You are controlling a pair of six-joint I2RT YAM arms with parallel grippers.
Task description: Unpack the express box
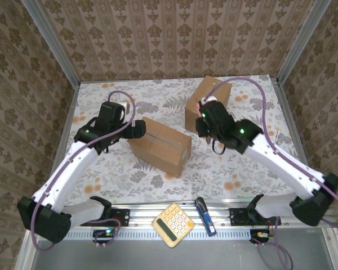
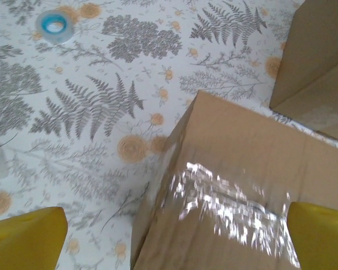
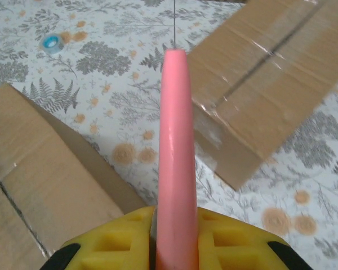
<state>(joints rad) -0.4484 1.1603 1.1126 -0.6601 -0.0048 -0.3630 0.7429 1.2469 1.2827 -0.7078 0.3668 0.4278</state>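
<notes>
The express box [image 1: 160, 146] is brown cardboard and lies in the middle of the table, with clear tape along its top seam [image 2: 242, 202]. My left gripper [image 1: 138, 130] hovers at its left end, open wide. Its yellow fingers [image 2: 25, 239] straddle the box corner with nothing gripped. My right gripper [image 1: 204, 130] is at the box's far right corner, shut on a pink stick-like tool [image 3: 174, 140] that points away from the camera. Under it, the box's edge [image 3: 39, 185] lies at the left.
A second taped cardboard box [image 1: 208, 101] stands behind, to the right [image 3: 270, 79]. A tape roll [image 2: 56, 25] lies on the far left of the floral table. A yellow calculator [image 1: 173, 225] and a blue cutter [image 1: 205, 216] rest on the front rail.
</notes>
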